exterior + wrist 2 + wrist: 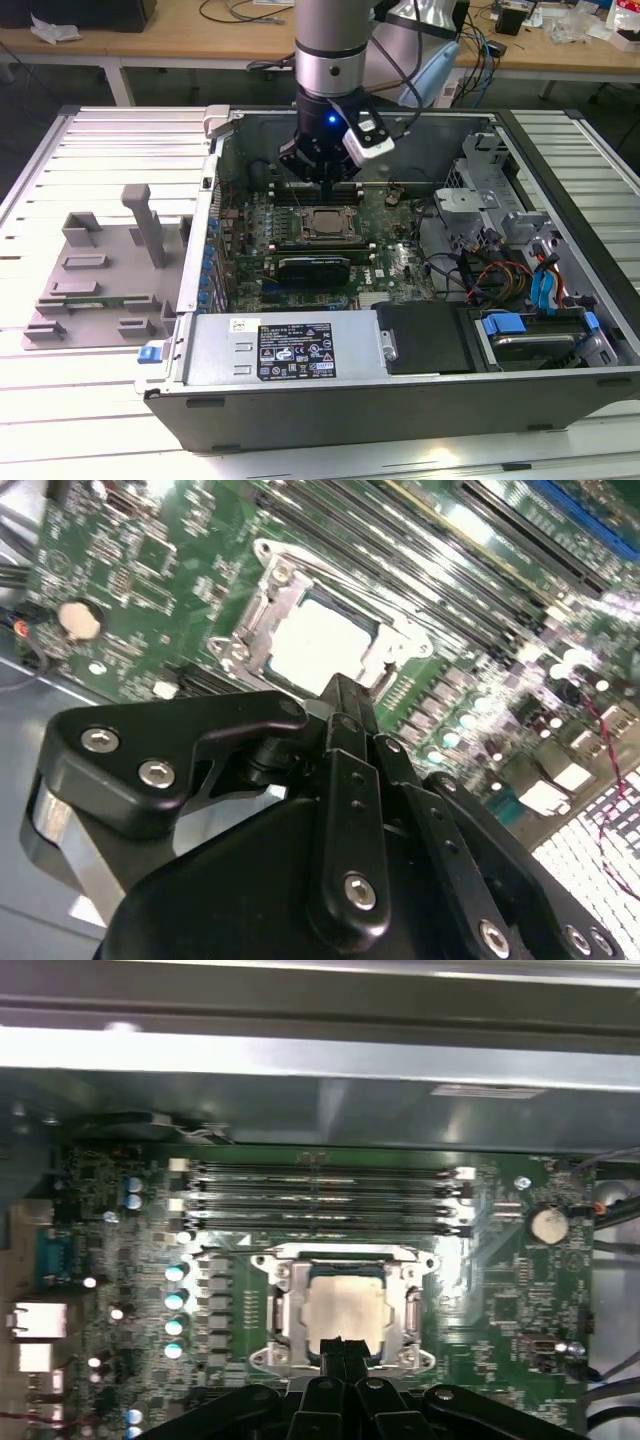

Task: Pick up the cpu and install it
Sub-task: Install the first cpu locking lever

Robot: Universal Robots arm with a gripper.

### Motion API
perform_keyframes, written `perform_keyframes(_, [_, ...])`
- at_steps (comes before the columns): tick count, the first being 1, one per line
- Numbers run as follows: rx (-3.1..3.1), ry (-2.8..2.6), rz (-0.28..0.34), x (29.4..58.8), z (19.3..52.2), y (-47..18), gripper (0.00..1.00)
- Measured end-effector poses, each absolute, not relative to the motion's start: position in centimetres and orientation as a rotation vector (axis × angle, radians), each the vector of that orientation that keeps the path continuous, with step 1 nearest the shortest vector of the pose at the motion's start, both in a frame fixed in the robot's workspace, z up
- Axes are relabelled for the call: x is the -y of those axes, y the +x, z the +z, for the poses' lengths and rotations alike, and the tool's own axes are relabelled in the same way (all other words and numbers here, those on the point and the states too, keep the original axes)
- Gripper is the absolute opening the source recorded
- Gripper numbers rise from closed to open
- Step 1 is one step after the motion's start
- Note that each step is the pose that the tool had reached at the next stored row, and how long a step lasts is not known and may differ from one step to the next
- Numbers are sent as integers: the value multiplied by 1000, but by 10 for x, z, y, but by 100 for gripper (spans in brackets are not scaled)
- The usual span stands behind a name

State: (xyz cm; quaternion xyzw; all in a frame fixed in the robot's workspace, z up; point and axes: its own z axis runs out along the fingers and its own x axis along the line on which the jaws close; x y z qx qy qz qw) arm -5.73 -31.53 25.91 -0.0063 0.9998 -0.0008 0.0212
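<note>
- One arm reaches into the open case (300,400); its gripper (318,178) hangs over the motherboard (400,265)
- cpu (345,1310) lies flat in the socket (280,1305), silvery top up, seen in both wrist views
- gripper narrow, fingers (345,740) pressed together, holding nothing; the tips hang a few cm above the cpu, not touching it

Open computer case (400,425): 1. Motherboard (500,1310): 1. Socket frame (283,1305): 1. cpu (345,1308): 1. Memory slots (320,1186): 8. Coin cell (547,1223): 1. Expansion card (315,268): 1. Power supply (230,350): 1. Grey plastic tray (90,290): 1.
</note>
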Motion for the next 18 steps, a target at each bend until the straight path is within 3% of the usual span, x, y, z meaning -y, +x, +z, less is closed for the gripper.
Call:
perform_keyframes(13, [-3092,-19,-2,315,259,-118,11])
perform_keyframes(18, [-3089,-16,115,315,259,-118,11])
